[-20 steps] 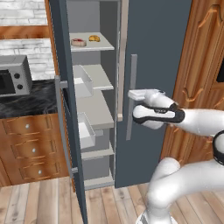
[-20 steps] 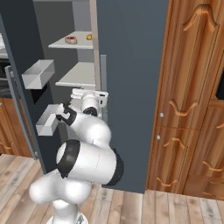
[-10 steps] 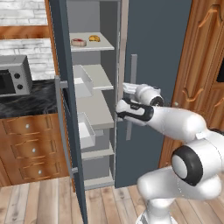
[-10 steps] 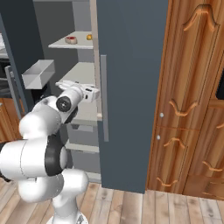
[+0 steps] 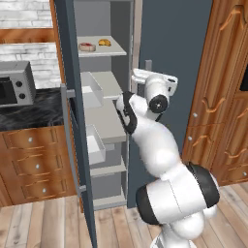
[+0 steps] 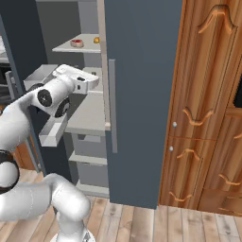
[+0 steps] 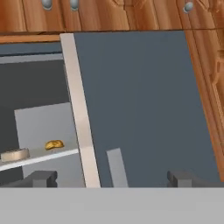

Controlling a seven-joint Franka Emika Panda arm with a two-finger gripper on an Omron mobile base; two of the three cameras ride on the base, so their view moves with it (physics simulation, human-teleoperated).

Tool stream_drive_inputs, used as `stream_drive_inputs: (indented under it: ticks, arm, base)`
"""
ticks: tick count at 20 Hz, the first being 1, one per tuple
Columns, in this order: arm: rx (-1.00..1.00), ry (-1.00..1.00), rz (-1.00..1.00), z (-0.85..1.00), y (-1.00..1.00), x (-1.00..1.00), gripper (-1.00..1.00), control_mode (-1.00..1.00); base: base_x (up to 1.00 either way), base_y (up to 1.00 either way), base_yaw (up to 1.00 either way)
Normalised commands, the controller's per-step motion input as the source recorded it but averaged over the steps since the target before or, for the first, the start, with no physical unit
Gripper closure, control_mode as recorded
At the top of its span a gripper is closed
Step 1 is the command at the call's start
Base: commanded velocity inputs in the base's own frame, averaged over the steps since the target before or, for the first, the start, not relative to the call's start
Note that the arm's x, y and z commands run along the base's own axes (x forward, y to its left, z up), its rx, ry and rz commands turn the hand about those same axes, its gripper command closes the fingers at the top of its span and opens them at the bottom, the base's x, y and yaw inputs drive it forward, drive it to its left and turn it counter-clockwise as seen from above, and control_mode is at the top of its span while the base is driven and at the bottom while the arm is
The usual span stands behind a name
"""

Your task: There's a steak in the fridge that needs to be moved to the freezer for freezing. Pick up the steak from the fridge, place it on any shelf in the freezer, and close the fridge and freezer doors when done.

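red steak (image 5: 87, 47) lies flat on a shelf (image 5: 116, 52) beside a pastry (image 5: 104, 42); likely soft, light, slippery, best pinched across its edges. pincer (image 7: 111, 178) gapes empty.

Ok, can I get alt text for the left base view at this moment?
A white robot arm reaches up in front of a tall slate-grey appliance, whose left door stands open on pale grey shelves. On the top shelf lie a steak and a golden-brown pastry; the right door is shut.

Base views flank the arm, sharing the fridge (image 5: 104, 121), hand view close
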Motion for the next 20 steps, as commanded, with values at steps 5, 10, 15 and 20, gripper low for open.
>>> stream_drive_inputs:
  ticks: [5,10,15,20]
  arm:
    - [-0.04,0.26,0.01,0.13,0.04,-1.00,-1.00,-1.00]
    - [0.01,0.14,0.05,0.88,-0.14,-0.91,-1.00,-1.00]
    - [0.05,0.27,0.08,-0.31,0.23,-0.79,-1.00,-1.00]
    - [0.00,0.04,0.08,-0.69,0.76,-0.98,-1.00,-1.00]
  base:
    - [0.00,0.00,0.00]
    - [0.00,0.00,0.00]
    - [0.00,0.00,0.00]
    - [0.00,0.00,0.00]
